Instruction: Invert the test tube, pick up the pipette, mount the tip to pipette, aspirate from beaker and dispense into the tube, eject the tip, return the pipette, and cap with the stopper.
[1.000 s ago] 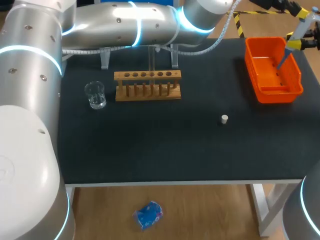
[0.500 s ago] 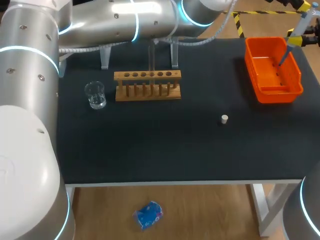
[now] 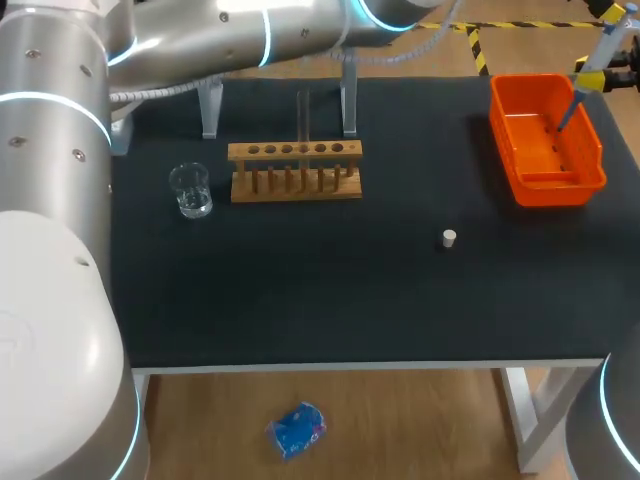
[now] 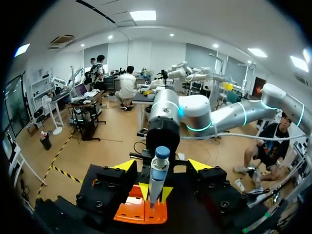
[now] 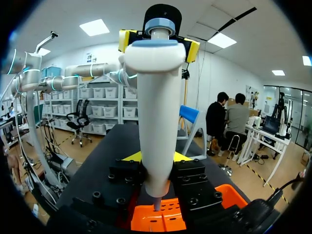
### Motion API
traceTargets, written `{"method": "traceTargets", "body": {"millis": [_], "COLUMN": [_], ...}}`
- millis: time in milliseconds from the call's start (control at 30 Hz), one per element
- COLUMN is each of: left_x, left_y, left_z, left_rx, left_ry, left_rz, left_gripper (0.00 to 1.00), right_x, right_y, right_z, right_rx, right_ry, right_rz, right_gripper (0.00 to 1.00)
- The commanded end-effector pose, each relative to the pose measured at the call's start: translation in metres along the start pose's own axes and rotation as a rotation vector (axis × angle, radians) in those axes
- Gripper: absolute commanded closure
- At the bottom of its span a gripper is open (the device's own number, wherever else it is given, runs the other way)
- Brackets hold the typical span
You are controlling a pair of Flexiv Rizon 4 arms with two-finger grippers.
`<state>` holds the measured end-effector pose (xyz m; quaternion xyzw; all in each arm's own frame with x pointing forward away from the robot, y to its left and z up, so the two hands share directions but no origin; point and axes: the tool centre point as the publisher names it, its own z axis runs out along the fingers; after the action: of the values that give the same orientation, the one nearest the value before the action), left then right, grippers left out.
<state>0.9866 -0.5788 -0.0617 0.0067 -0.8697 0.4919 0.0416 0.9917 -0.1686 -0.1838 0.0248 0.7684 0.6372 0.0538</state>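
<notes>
The pipette (image 3: 601, 50) hangs over the orange bin (image 3: 505, 150) at the table's (image 3: 350, 290) far right corner. Its long axis is steep but tilted, with the blue-capped head up and outward and the thin lower end pointing down into the bin. In the right wrist view, the pipette (image 5: 156, 107) stands upright across the right tool (image 5: 156, 158), broad head on top and narrow end just above the bin (image 5: 229, 195). The right tool (image 3: 590, 85) is closed on the pipette's lower body, a yellow tip pressing from each side; the left wrist view shows those tips (image 4: 155, 191) snug against the shaft (image 4: 157, 173). The left tool (image 4: 162, 165) is spread wide and holds nothing. It sits level with the pipette's head, its yellow tips (image 5: 158, 44) showing on either side behind the head. The test tube (image 3: 303, 112) stands upright in the wooden rack (image 3: 295, 170). The beaker (image 3: 190, 190) is just beside the rack. The white stopper (image 3: 449, 238) lies alone mid-table.
</notes>
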Motion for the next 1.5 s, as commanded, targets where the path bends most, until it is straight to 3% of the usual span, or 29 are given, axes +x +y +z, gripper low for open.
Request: {"method": "traceTargets", "body": {"millis": [33, 633, 800, 1300, 1500], "left_x": [0.010, 0.052, 0.071, 0.132, 0.147], "left_y": [0.000, 0.020, 0.028, 0.097, 0.124], "left_z": [-0.013, -0.039, -0.042, -0.051, -0.052], "left_rx": [-0.070, -0.097, -0.061, 0.086, 0.134], "left_ry": [-0.014, -0.064, -0.078, -0.159, -0.134], "left_rz": [-0.013, -0.037, -0.022, -0.009, 0.006], "left_gripper": [0.00, 0.00, 0.00, 0.00, 0.00], "right_x": [0.001, 0.001, 0.001, 0.001, 0.001], "right_y": [0.001, 0.001, 0.001, 0.001, 0.001], "right_z": [0.000, 0.000, 0.000, 0.000, 0.000], "right_rx": [0.003, 0.003, 0.003, 0.003, 0.003], "right_ry": [0.000, 0.000, 0.000, 0.000, 0.000], "right_rz": [0.000, 0.000, 0.000, 0.000, 0.000], "right_gripper": [1.00, 1.00, 1.00, 1.00, 1.00]}}
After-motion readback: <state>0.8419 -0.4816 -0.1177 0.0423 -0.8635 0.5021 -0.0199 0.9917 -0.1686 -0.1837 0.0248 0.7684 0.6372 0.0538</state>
